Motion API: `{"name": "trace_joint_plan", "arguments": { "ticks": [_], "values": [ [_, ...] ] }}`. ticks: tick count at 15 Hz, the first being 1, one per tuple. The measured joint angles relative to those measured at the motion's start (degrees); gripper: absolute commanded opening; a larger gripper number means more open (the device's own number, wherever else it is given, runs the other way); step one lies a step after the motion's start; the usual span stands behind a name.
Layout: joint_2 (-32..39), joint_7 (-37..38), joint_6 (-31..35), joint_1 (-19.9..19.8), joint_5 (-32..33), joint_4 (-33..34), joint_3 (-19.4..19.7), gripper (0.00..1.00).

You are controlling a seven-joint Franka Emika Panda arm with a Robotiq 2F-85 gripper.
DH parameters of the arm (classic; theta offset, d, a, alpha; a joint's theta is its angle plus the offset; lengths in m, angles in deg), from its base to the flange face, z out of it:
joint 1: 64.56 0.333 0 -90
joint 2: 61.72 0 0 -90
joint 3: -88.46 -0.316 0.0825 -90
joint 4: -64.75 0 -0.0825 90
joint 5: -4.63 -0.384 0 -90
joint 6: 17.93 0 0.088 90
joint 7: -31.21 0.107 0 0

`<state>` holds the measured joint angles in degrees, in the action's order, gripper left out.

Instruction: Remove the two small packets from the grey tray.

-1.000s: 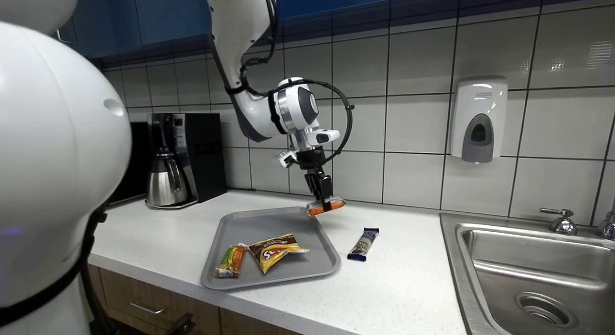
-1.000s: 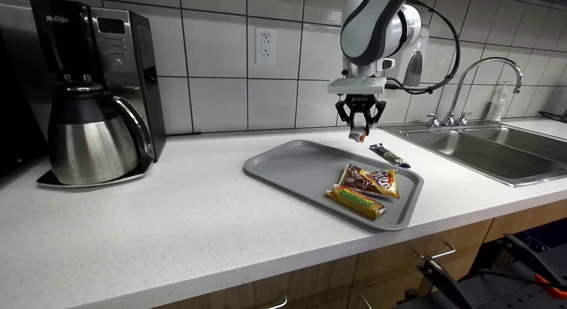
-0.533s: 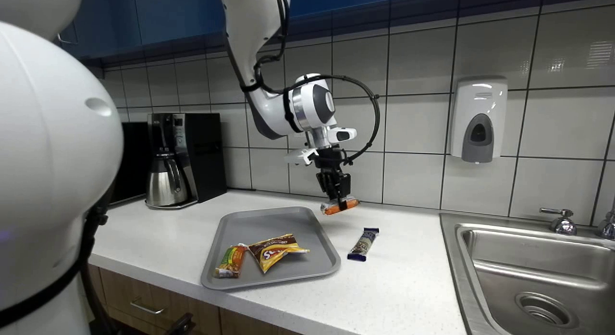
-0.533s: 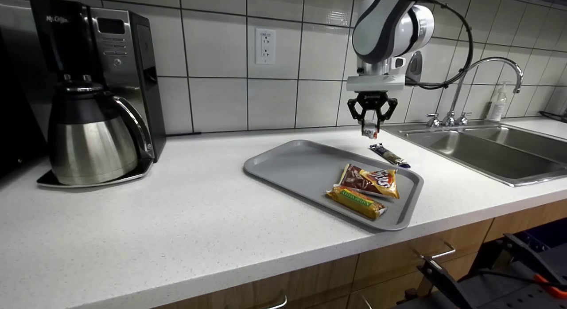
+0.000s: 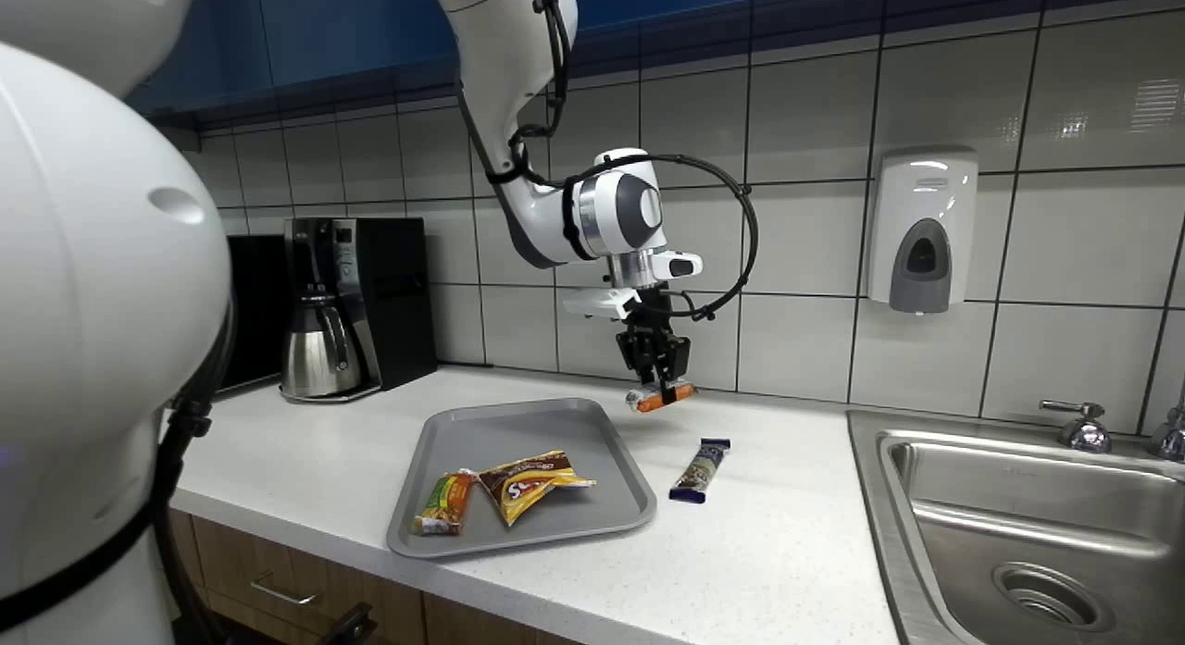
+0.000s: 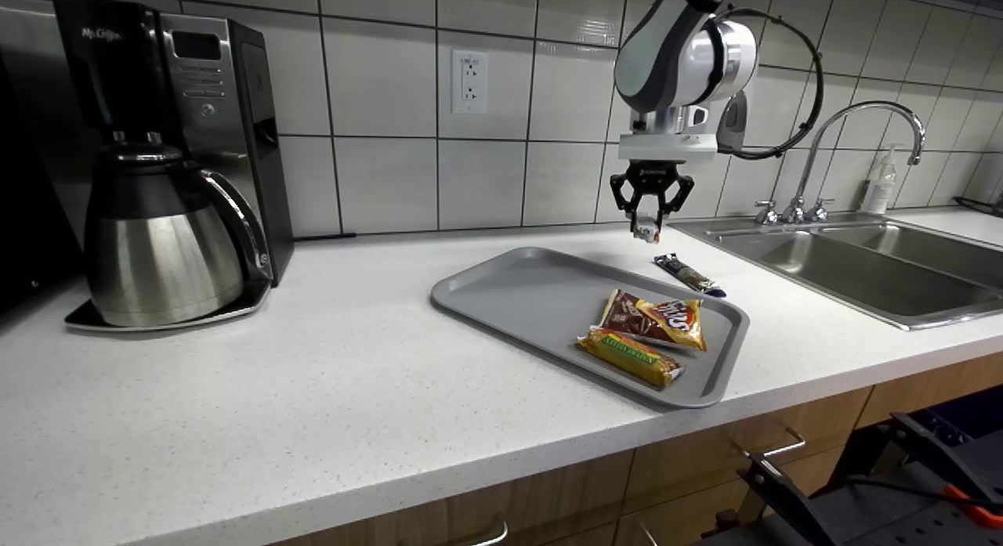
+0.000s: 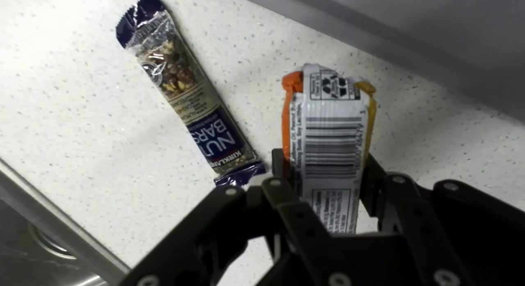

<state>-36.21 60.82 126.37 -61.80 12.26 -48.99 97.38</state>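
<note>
My gripper (image 5: 666, 388) is shut on the slim orange-red packet (image 5: 652, 403), held above the white counter just past the tray's back corner. In the wrist view the packet (image 7: 331, 134) shows its white barcode underside, pinched between the fingers. It also shows end-on in an exterior view (image 6: 646, 230). The orange-brown packet with green (image 5: 448, 504) lies on the grey tray (image 5: 555, 432) near its front corner; it also shows in an exterior view (image 6: 629, 357). The tray's edge (image 7: 410, 48) shows at the upper right of the wrist view.
A larger yellow-brown packet (image 5: 528, 484) lies on the tray, touching the orange-brown packet. A dark nut bar (image 5: 701, 469) lies on the counter between tray and sink (image 5: 876, 483). A coffee maker (image 5: 389, 298) stands to the left. The tiled wall (image 5: 796, 340) is close behind the gripper.
My gripper, still shut on the orange-red packet, has moved sideways away from over the tray's back corner toward the sink side. The tray and the packets lying on it have not moved.
</note>
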Motion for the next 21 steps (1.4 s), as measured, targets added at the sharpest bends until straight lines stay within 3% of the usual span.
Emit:
{"name": "trace_joint_plan", "arguments": {
  "ticks": [5,16,17,18,21],
  "values": [
    [4.20,-3.71,-0.08,0.18,-1.52,4.34,-0.90,0.18],
    [12.32,-4.51,-0.21,0.68,-1.53,10.59,-0.92,0.18],
    [12.74,-4.51,-0.21,0.69,-1.54,10.90,-0.92,0.68],
    [13.03,-4.51,-0.23,0.70,-1.59,11.19,-0.92,0.69],
    [13.31,-4.51,-0.37,0.70,-1.80,11.80,-0.92,0.90]
  ]
}}
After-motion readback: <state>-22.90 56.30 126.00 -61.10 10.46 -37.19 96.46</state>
